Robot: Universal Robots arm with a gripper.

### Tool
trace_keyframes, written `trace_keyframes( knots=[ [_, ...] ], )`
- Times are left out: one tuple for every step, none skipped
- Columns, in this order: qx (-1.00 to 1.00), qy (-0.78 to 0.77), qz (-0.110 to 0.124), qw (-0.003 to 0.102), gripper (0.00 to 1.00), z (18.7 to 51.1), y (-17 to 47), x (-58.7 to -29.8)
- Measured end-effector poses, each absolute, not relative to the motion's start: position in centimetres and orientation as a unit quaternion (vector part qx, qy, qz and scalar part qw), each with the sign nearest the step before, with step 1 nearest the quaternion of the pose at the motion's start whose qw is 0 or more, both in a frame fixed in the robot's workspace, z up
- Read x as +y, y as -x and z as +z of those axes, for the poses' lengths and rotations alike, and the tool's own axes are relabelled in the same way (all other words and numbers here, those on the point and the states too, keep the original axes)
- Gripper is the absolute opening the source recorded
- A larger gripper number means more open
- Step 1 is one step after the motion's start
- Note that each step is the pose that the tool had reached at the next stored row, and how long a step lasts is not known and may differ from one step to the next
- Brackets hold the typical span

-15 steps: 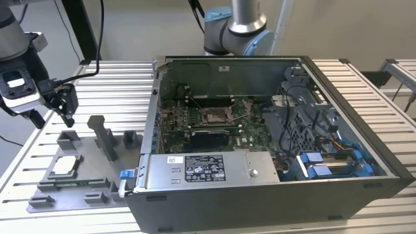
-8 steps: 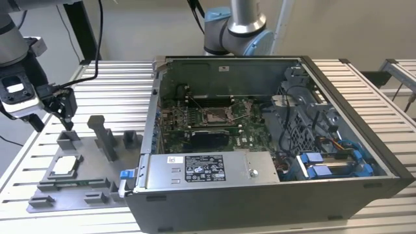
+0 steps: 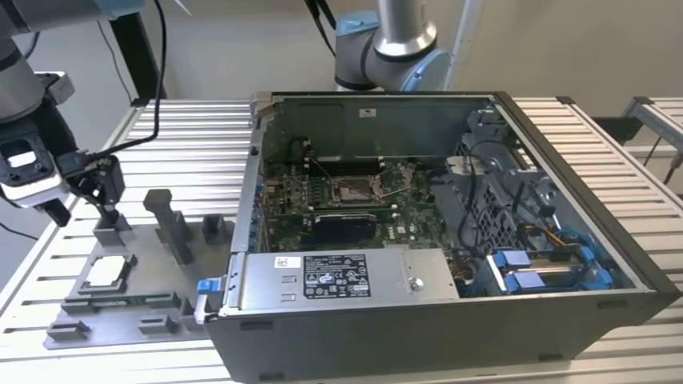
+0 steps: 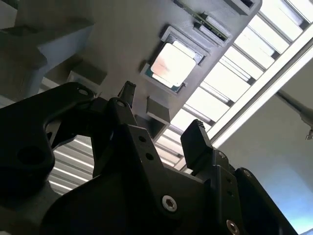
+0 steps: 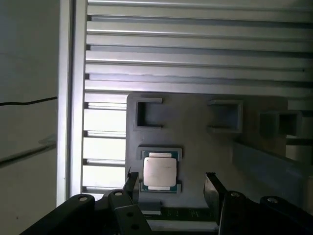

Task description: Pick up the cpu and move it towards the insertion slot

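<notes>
1. The gripper [image 5: 171, 185] stands wide apart and carries nothing; its two dark fingers [image 5: 211, 188] show bare grey plate between them in the first wrist view.
2. In the exterior view the gripper [image 3: 98, 200] hangs over the far end of the grey fixture plate [image 3: 149, 272], apparently clear of it, though the height is hard to judge.
3. The cpu [image 5: 159, 171] lies flat, silver face up, in a square nest on that plate, just beyond the fingertips and untouched; the second wrist view shows the cpu [image 4: 172, 64] likewise.
4. The plate rests on a slatted metal table [image 3: 181, 136].
5. The insertion slot [image 3: 353, 190] sits on the green circuit board inside the open computer case [image 3: 597, 240], well apart from the cpu [image 3: 107, 272], toward the exterior view's right.
</notes>
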State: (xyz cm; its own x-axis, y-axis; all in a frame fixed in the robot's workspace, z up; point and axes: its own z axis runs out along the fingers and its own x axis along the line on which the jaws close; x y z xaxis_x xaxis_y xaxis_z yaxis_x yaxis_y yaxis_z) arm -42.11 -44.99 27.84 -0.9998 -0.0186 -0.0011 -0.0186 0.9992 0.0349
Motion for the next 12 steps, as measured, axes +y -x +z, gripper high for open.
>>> trace_keyframes(
  knots=[
    [1.000,0.009,0.017,0.000,1.00,27.7,42.1,-45.1],
    [1.000,0.009,0.018,0.001,1.00,27.6,42.1,-45.2],
    [1.000,0.009,0.018,0.001,1.00,27.5,42.1,-45.2],
    [1.000,0.009,0.018,0.000,1.00,27.4,42.1,-45.3],
    [1.000,0.009,0.017,0.000,1.00,27.3,42.1,-45.3],
    [1.000,0.009,0.017,0.000,1.00,27.2,42.1,-45.3],
    [1.000,0.009,0.017,0.000,1.00,27.1,42.1,-45.3],
    [1.000,0.009,0.017,0.000,1.00,27.0,42.1,-45.4],
    [1.000,0.009,0.017,0.000,1.00,26.9,42.1,-45.4],
    [1.000,0.009,0.017,0.000,1.00,26.8,42.1,-45.4],
    [1.000,0.009,0.018,0.000,1.00,26.7,42.1,-45.4],
    [1.000,0.009,0.017,0.000,1.00,26.6,42.1,-45.4]
  ],
)
